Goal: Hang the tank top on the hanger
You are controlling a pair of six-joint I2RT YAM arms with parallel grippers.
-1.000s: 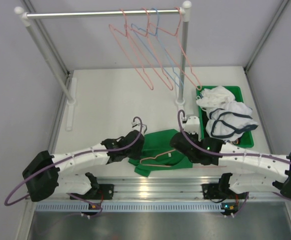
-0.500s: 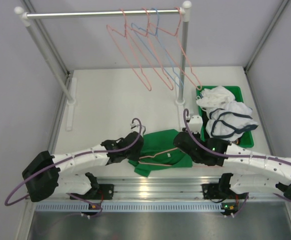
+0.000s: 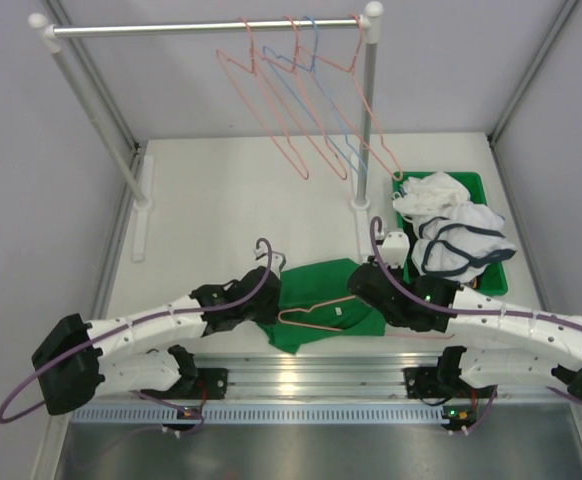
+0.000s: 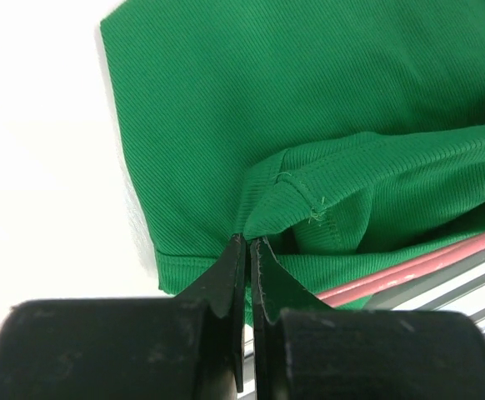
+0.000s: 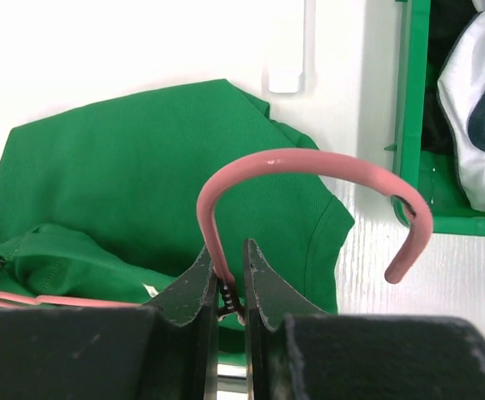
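Note:
The bright green tank top [image 3: 323,288] lies flat near the table's front edge, between the two arms. A salmon-pink hanger [image 3: 309,316] lies partly on and inside it. My left gripper [image 3: 269,302] is shut on the tank top's left hem; in the left wrist view the fingertips [image 4: 248,242] pinch a fold of the tank top [image 4: 309,125], with the hanger wire [image 4: 417,268] just to the right. My right gripper [image 3: 367,284] is shut on the hanger's neck; in the right wrist view the hook [image 5: 309,158] arches above the right gripper [image 5: 228,247] over the tank top [image 5: 126,183].
A white clothes rack [image 3: 201,27] stands at the back, with several pink hangers [image 3: 271,110] and a light-blue one [image 3: 321,110] on its rail. A green bin [image 3: 479,181] of white garments with dark trim [image 3: 456,240] sits at the right, next to the rack post [image 3: 367,130].
My left arm has shifted slightly left, still holding the hem. My right gripper has moved the hanger slightly right and back. Both grips are unchanged.

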